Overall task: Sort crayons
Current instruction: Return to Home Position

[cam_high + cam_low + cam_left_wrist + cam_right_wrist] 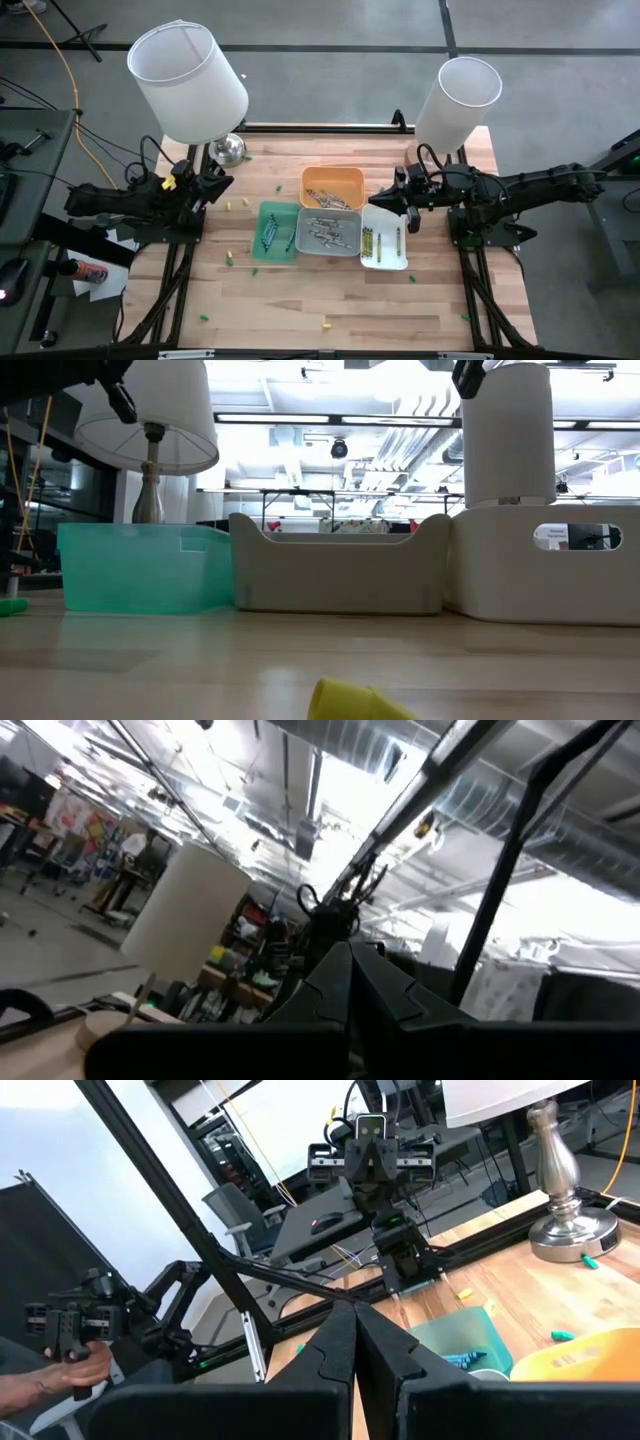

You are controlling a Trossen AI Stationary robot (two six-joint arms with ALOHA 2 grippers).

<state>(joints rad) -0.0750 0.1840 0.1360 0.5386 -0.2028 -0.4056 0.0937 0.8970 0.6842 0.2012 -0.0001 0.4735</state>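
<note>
Four trays stand close together mid-table: an orange tray (345, 180), a green tray (262, 246), a grey tray (305, 243) and a white tray (385, 222). Green crayons (270, 232) lie in the green tray, grey crayons (328, 232) in the grey one and yellow crayons (368, 240) in the white one. Loose crayons lie scattered on the wood, such as a yellow one (350, 702) and a green one (229, 260). My left gripper (340, 950) is shut, raised at the table's left edge. My right gripper (352, 1308) is shut, raised beside the orange tray's right side. Neither holds anything.
Two lamps with white shades stand at the far corners, the left lamp (190, 70) and the right lamp (458, 98). More loose crayons lie near the front edge (324, 324) and left of the trays (243, 203). A person's hand (70, 1370) shows beyond the table.
</note>
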